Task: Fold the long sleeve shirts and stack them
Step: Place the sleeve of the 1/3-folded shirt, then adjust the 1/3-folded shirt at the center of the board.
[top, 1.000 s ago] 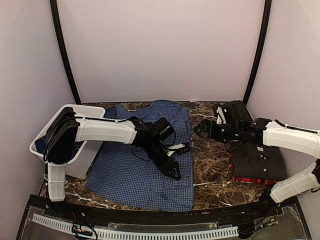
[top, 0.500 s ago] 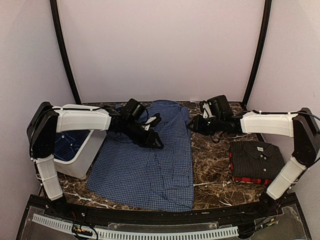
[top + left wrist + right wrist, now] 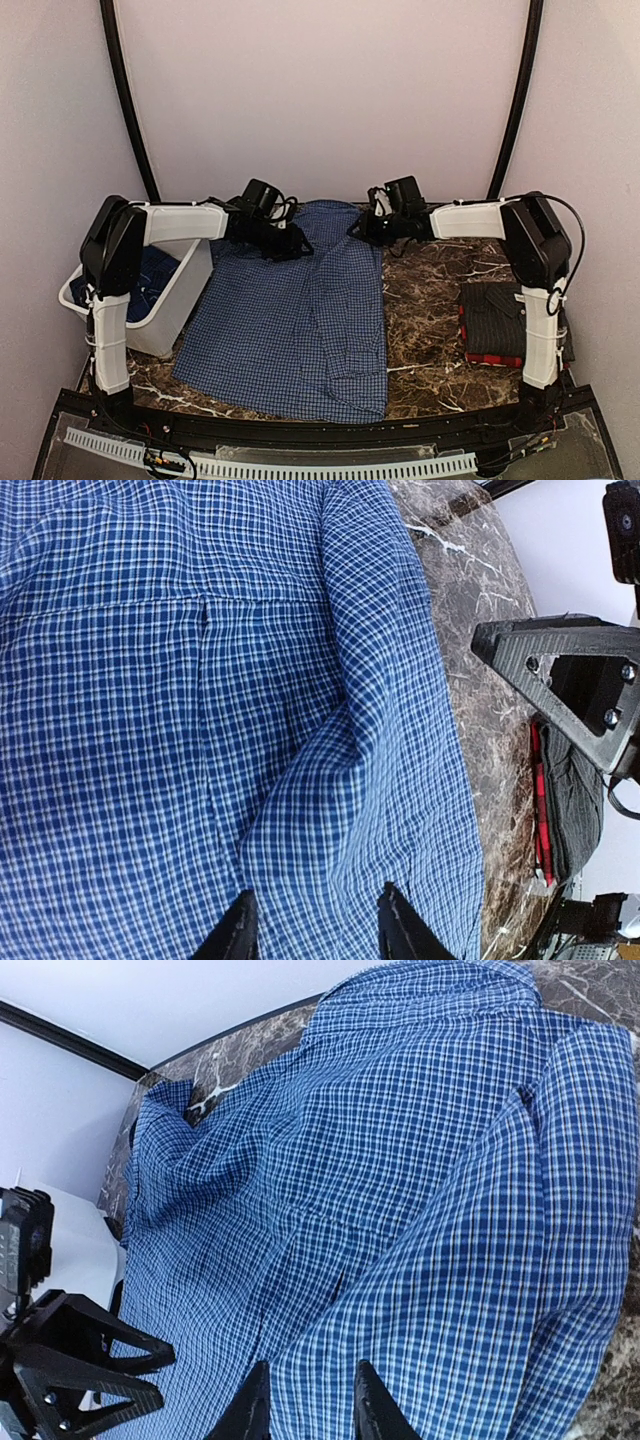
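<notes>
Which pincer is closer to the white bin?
The left. The left pincer hovers over the blue shirt on the side near the white bin; the right pincer hovers over its opposite edge.

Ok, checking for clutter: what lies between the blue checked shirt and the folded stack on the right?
Nothing but bare marble table between the blue checked shirt and the folded stack, as the top view shows.

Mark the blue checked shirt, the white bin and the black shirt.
blue checked shirt point(image 3: 290, 330), top view, middle of its spread back.
white bin point(image 3: 176, 305), top view, outer side wall.
black shirt point(image 3: 490, 316), top view, folded front.
</notes>
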Tool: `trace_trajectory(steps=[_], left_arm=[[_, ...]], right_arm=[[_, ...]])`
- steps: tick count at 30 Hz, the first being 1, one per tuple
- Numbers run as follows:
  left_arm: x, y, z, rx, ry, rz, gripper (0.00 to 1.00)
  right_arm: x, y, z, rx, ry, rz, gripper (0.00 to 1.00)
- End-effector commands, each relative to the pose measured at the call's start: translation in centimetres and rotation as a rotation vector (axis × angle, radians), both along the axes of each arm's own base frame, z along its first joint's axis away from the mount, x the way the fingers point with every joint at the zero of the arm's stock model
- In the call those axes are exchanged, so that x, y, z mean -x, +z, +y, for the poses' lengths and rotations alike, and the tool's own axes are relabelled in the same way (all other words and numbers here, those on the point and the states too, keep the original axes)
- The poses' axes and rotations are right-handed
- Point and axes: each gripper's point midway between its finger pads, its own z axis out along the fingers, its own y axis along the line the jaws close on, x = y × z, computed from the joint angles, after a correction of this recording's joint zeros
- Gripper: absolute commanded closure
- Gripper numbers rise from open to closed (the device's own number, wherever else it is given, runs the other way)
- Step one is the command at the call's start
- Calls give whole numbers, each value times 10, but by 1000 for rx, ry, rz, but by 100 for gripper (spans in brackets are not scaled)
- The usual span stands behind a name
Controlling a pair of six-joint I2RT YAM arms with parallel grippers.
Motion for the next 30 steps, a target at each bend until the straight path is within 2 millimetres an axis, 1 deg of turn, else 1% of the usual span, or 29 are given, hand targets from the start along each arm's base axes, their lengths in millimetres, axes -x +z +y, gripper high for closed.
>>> trace_trajectory(steps=[1,4,7,8,11,13,15,16,18,22,27,28,29,30], left_arm=[[-12,-14,-8,-10,15,30,59],[-16,-24,-12,-8,22,48,57],[-18,-32,-17,10,25,72,53],[-18,-33,-18,16,22,77,53],[-16,-39,-22,39,25,111,51],[-15,-42,-23,47,34,126,50],[-15,-44,-25,60,41,141,50],[-15,-45,-27,68,41,142,50],[-15,-45,-31,85,40,152,51],[-13,-46,-39,111,49,176,55],[-12,-46,-44,126,60,195,63],[-12,-44,-45,131,61,199,69],[-12,-44,-45,133,61,201,71],[-12,-40,-46,139,61,198,76]], right_arm=[[-26,11,5,-56,22,-39,74],[-36,7,8,-60,26,-34,74],[-42,3,5,-52,19,-34,73],[-44,2,3,-46,16,-38,72],[-50,2,-8,-20,-8,-60,62],[-54,-1,-17,-19,-19,-53,58],[-59,-5,-24,-23,-23,-46,56],[-59,-10,-26,-21,-22,-29,56],[-59,-17,-27,-18,-11,-7,56],[-61,-31,-26,-7,4,17,55],[-65,-40,-27,7,6,25,55],[-66,-41,-28,10,5,27,55],[-67,-41,-27,12,7,28,55],[-68,-42,-27,11,9,28,55]])
